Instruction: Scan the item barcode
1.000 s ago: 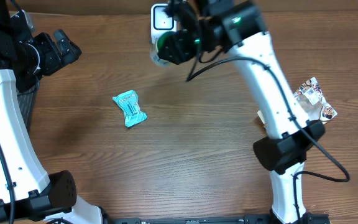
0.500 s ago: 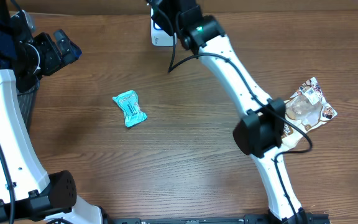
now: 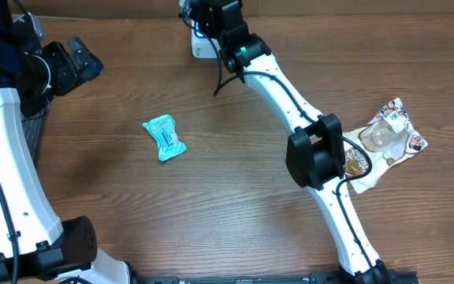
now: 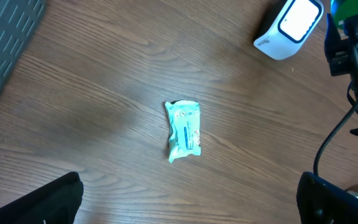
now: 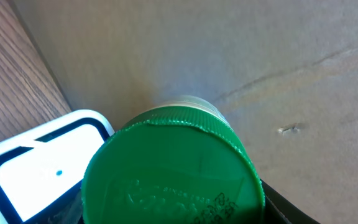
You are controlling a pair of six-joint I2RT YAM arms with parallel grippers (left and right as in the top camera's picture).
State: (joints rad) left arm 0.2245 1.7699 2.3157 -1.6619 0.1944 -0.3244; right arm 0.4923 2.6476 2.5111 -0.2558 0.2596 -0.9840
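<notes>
Firmly clenched in the right claw point(image 3: 204, 14), the green-lidded container point(image 5: 169, 168) hangs beside the scanner point(image 5: 36, 171).

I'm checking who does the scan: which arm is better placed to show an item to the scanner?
Right. The right gripper holds the green-capped container beside the white scanner; the left gripper is open, empty, far off to the side.

Overhead and high left wrist share the packet point(image 3: 165, 137); right wrist hugs scanner point(image 5: 17, 180).
</notes>
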